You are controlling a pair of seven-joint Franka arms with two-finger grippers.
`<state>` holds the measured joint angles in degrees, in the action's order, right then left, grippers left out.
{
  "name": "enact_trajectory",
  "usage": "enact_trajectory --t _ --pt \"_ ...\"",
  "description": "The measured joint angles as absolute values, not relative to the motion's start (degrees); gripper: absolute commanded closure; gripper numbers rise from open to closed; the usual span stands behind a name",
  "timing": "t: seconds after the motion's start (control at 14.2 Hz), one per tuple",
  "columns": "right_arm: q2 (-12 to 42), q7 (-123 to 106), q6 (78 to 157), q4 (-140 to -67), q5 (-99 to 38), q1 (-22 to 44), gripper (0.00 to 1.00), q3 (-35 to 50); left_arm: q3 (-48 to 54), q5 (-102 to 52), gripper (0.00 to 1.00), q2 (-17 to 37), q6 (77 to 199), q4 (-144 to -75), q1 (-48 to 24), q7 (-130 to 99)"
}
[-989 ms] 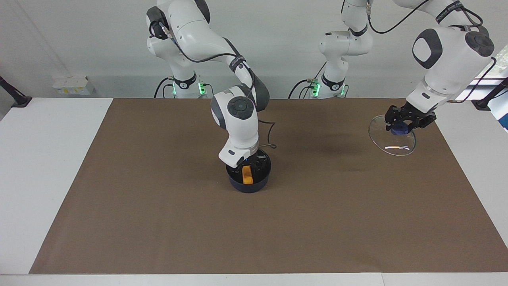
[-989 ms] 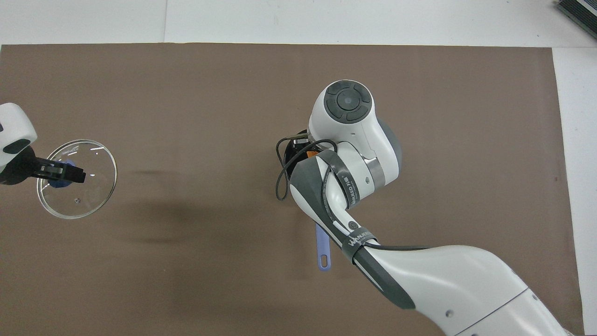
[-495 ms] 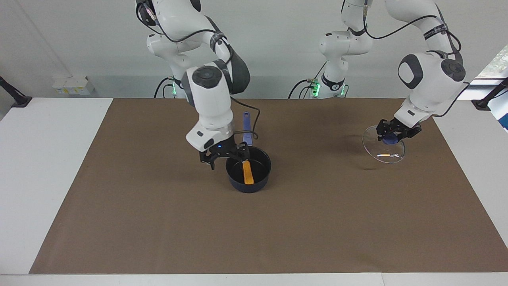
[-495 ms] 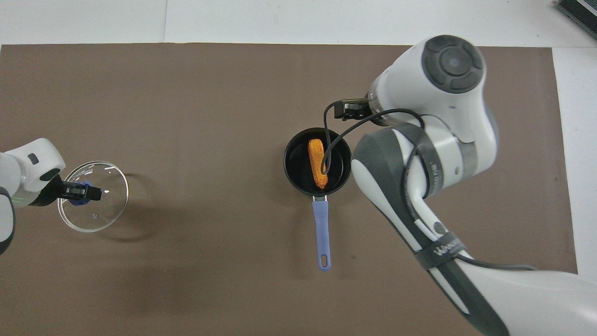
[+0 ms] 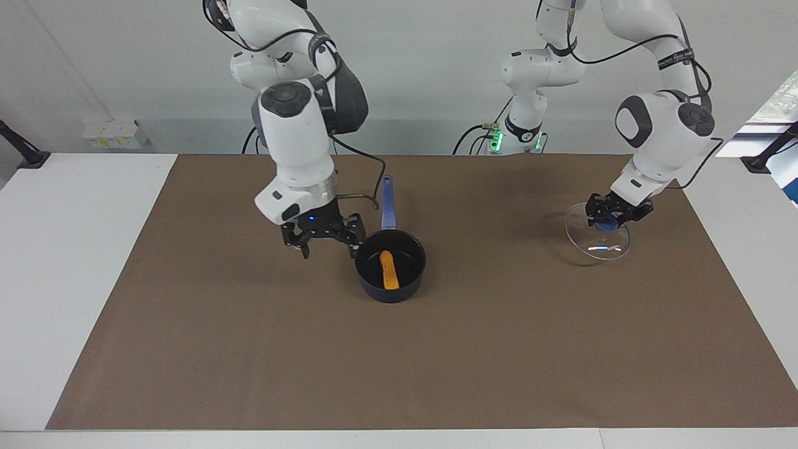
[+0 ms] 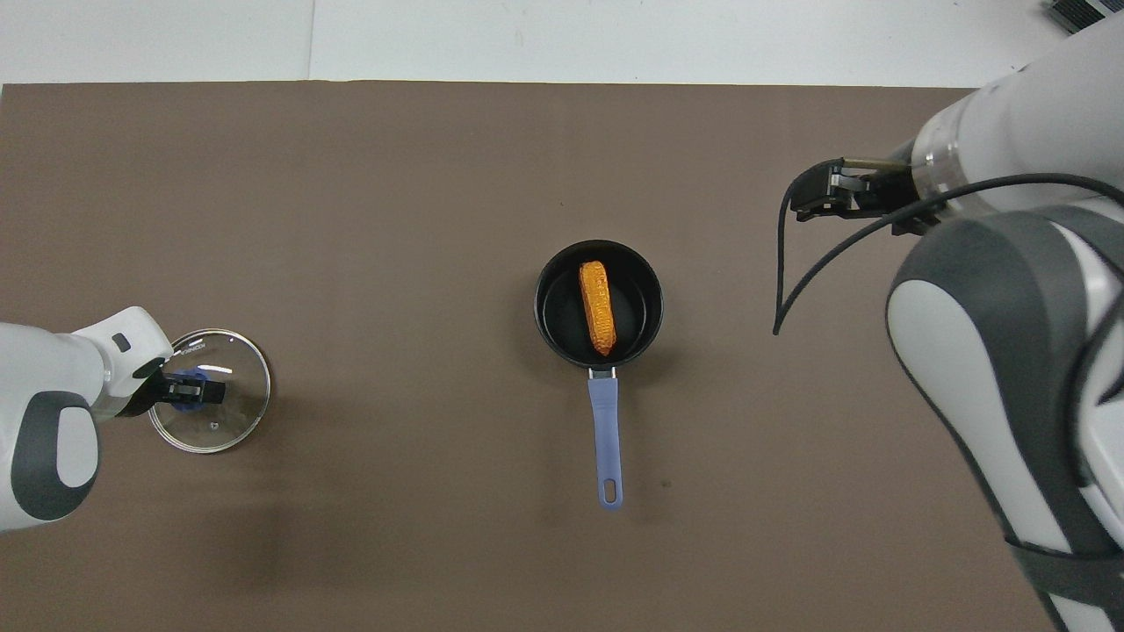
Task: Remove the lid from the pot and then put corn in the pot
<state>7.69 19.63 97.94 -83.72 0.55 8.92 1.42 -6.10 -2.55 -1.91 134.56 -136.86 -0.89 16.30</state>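
The pot stands uncovered mid-mat, its blue-purple handle pointing toward the robots. The corn lies inside it. My right gripper is open and empty, hanging high over the mat beside the pot toward the right arm's end. My left gripper is opening around the blue knob of the lid. The lid is tilted, low over the mat at the left arm's end; I cannot tell whether its lower edge touches.
A brown mat covers most of the white table. A small white box sits by the wall at the right arm's end. The right arm's black cable hangs loose under its wrist.
My right gripper rose out of the pot and swung toward the right arm's end, leaving the corn inside. My left gripper brought the lid lower toward the mat.
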Motion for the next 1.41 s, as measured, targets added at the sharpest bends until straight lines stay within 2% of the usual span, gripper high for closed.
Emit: enact_trajectory --t 0.28,0.57,0.92,1.41 --pt "1.0 17.5 89.0 -83.0 0.5 6.2 0.00 1.4 -6.0 -2.6 0.00 -1.7 134.7 -133.6 -0.9 16.0" --pt "-2.6 14.4 83.1 -83.1 0.4 2.5 0.00 1.3 -5.7 -2.6 0.00 -1.3 129.7 -126.4 -1.0 13.1" --pt "-3.1 8.6 83.0 -86.0 0.4 -1.5 0.00 0.9 -5.4 -1.9 0.00 0.5 115.3 -111.8 -1.3 10.6" --pt "-3.3 4.3 84.4 -87.5 0.4 -2.1 0.00 0.8 -4.5 -1.3 0.00 1.0 100.0 -97.6 -2.8 8.8"
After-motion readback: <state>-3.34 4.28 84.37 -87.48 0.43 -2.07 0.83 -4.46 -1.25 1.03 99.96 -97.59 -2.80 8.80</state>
